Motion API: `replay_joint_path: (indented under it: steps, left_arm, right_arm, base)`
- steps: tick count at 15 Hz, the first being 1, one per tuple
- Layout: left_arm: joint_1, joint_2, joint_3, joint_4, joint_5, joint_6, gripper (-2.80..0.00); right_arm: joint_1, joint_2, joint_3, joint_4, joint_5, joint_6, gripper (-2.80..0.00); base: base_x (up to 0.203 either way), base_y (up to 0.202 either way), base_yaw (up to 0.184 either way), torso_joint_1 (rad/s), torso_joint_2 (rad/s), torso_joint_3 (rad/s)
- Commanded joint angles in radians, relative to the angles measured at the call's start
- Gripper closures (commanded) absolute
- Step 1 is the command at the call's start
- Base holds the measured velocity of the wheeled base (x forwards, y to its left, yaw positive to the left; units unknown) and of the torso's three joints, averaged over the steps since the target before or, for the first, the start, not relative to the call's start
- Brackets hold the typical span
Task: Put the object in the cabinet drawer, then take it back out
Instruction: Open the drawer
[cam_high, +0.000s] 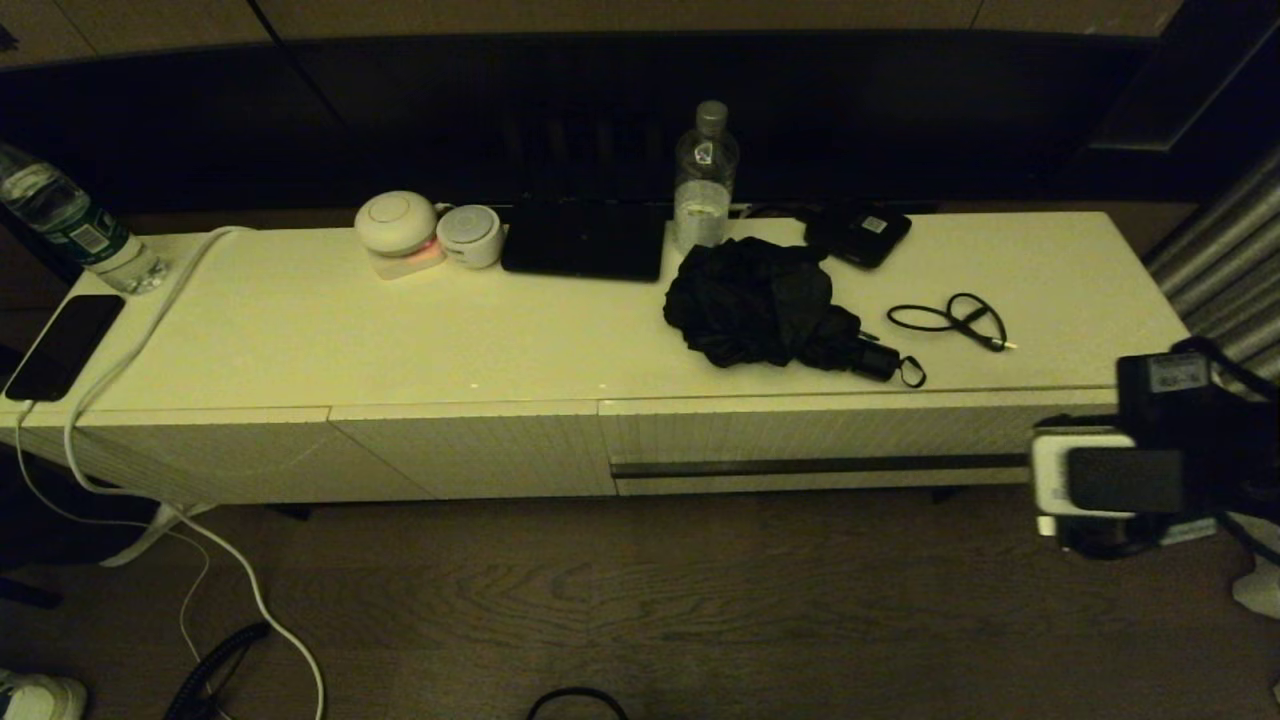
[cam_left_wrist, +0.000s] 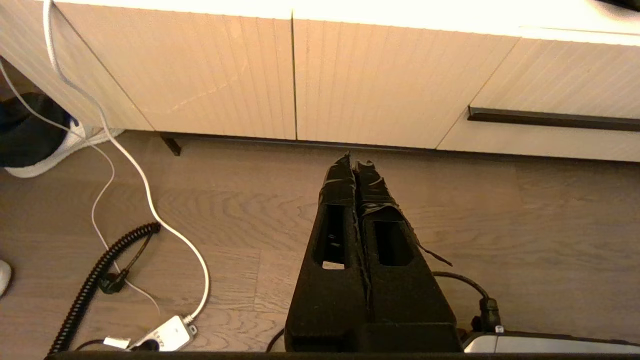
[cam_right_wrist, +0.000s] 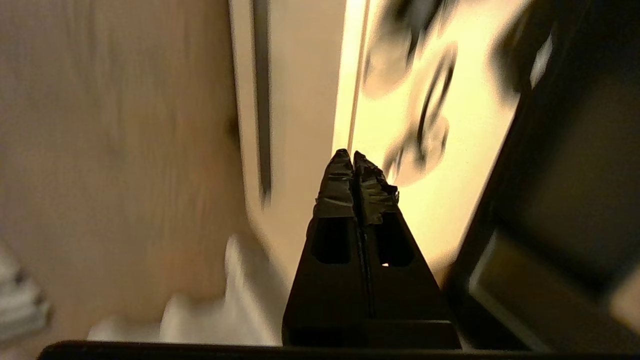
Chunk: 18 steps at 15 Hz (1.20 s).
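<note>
- On the white cabinet top, near its front edge, lies the black folding umbrella of bunched fabric (cam_high: 765, 305), directly above the shut wide white ribbed drawer (cam_high: 815, 440).
- Right gripper (cam_right_wrist: 353, 156), fingers pressed together and empty, should hook the long dark handle strip (cam_high: 820, 466) squarely and pull straight.
- Left gripper (cam_left_wrist: 356, 161), likewise closed, hangs parked over the floor.

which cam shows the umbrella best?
Head view: the whole black umbrella lies on the cabinet top, handle and wrist loop toward the front edge. The right wrist view gives only blurred dark shapes on that top; the left wrist view shows only a dark bit of it at the top right corner.
</note>
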Motion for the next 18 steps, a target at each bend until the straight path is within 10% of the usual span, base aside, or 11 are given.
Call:
replay_joint_path:
  steps: [1,18]
  left_arm:
    - [0.001,-0.002,0.0,0.0,0.0,-0.001,0.0]
    - [0.001,-0.002,0.0,0.0,0.0,-0.001,0.0]
  right_arm:
    - [0.097,0.165,0.01,-0.112,-0.026,0.057,0.0]
    - [0.04,0.34,0.144,-0.364,0.048,0.202,0.0]
  base:
    - [0.0,0.0,0.0,0.0,0.0,0.0]
    - [0.0,0.0,0.0,0.0,0.0,0.0]
